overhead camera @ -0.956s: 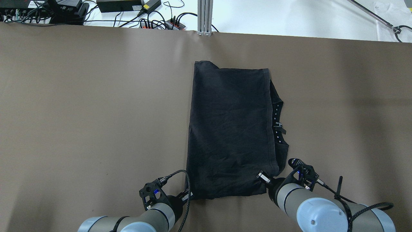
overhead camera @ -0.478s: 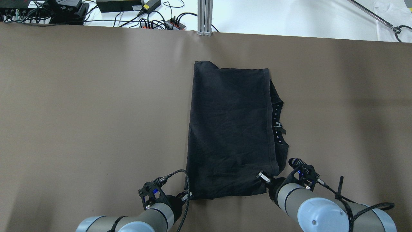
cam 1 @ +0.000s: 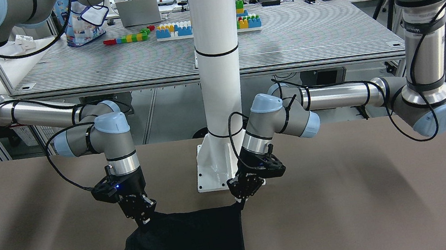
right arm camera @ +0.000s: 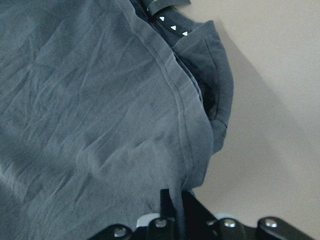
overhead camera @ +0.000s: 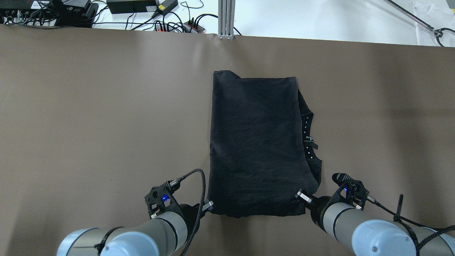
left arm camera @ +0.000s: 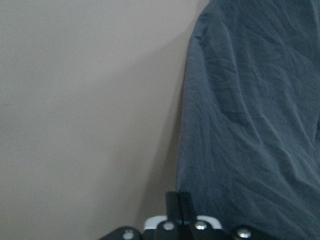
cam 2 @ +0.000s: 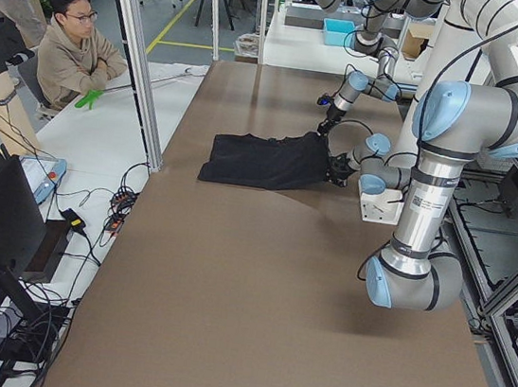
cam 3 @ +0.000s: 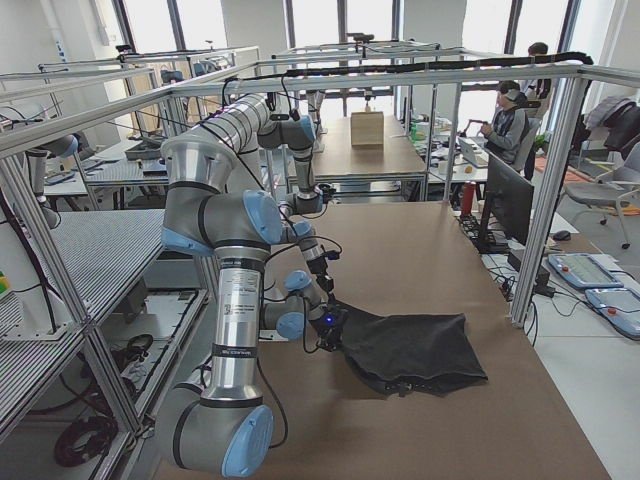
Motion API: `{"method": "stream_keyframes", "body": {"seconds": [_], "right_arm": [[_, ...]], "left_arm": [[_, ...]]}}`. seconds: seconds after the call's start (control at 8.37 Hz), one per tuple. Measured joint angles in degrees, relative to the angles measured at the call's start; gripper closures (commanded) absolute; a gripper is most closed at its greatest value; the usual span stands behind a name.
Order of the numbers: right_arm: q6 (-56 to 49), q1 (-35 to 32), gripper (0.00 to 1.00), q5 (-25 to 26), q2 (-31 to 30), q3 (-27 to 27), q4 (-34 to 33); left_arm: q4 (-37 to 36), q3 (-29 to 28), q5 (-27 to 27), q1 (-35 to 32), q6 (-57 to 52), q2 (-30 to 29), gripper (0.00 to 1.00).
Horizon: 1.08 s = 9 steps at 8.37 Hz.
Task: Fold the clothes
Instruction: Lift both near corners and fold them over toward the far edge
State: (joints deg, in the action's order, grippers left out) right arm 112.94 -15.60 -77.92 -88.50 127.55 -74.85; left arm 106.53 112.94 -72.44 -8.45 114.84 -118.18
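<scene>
While both jaws are pinched shut on near corners of the black garment (overhead camera: 256, 142), left gripper (overhead camera: 209, 205) and right gripper (overhead camera: 300, 195) low centre in overhead view, bites look shallow. Garment's near edge is raised, far part still on tabletop (overhead camera: 89, 106). Risk: a layer slips on lifting; uneven pull skews fold.

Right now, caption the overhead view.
Left gripper and right gripper pinch near corners of the black garment on the table.

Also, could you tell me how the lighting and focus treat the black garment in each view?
Overhead exterior: even, soft light; the black garment keeps its wrinkles, and faint shadow bands cross the table. Exterior front-facing: the garment goes nearly featureless black. Both wrist views: the cloth reads washed-out blue-grey; the left claw and right claw sit dark at the bottom edge.
</scene>
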Motion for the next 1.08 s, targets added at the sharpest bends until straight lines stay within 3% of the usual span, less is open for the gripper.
{"method": "stream_keyframes", "body": {"seconds": [0.12,0.36,0.6,1.08], "right_arm": [[-2.4,-1.8,1.0,-1.6,0.3,0.6,-0.2],[-6.6,-9.8,1.0,-10.7,4.5,-1.1,-2.9],[-11.8,-16.5,1.0,-16.7,10.8,-5.4,-7.2],[-28.8,-23.7,1.0,-17.8,16.8,-13.9,-8.3]], "left_arm": [[-4.2,1.7,-2.0,-2.7,-1.6,-2.2,1.0],[-8.8,1.4,-7.4,-10.7,-5.7,-6.9,1.0],[-9.7,-3.8,-13.4,-18.4,-9.1,-11.7,1.0],[-8.9,-18.2,-17.7,-26.1,-13.4,-21.6,1.0]]}}
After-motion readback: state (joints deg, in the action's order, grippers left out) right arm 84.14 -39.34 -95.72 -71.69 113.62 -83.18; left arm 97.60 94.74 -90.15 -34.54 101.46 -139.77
